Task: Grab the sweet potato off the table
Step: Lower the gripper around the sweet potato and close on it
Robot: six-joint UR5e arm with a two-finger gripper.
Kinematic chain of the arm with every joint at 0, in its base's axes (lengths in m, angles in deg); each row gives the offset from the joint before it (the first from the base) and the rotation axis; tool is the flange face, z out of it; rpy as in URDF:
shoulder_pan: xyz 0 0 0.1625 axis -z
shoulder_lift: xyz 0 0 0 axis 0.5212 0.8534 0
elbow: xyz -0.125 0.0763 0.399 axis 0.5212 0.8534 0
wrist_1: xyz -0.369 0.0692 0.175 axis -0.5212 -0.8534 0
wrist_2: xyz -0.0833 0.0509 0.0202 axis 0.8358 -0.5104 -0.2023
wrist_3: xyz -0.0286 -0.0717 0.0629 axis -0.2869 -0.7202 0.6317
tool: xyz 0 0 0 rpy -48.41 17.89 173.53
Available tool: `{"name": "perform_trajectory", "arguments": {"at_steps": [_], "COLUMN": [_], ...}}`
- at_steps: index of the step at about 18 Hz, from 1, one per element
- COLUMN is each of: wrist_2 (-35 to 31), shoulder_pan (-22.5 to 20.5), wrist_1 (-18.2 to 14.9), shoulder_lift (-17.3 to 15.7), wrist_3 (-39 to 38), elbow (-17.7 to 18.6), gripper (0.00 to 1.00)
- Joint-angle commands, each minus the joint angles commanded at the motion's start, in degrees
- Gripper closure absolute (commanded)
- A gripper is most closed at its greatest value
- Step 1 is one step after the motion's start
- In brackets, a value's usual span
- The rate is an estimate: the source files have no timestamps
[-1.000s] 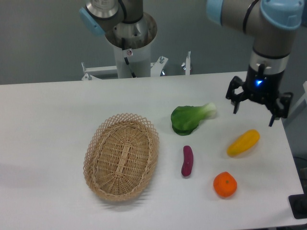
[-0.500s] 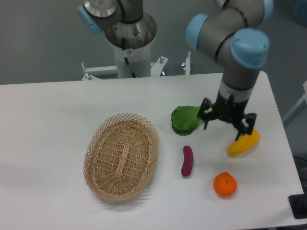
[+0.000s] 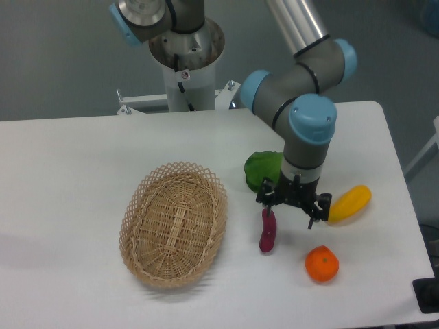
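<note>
though the claw (image 3: 291, 210) gapes open, it hides the sweet potato's (image 3: 267, 233) top (lower end visible).

On the table (image 3: 82, 157) there was one wicker basket (image 3: 174, 223), one sweet potato (image 3: 267, 233), one green leafy vegetable (image 3: 263, 169), one yellow vegetable (image 3: 350, 203) and one orange fruit (image 3: 322, 264): five items in all.

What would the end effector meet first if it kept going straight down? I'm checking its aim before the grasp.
Probably the sweet potato: its upper end lies under one finger of the open end effector. Otherwise bare table; depth is hard to judge.
</note>
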Motion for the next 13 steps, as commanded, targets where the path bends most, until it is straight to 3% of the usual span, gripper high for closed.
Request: {"name": "perform_trajectory", "arguments": {"at_steps": [13], "wrist_2": [-4.30], "shoulder_pan": [3.08], "wrist_1": [2.56], "shoulder_lift": [3.43], "wrist_3": [-1.32], "elbow": [1.93], "gripper": [0.00]}}
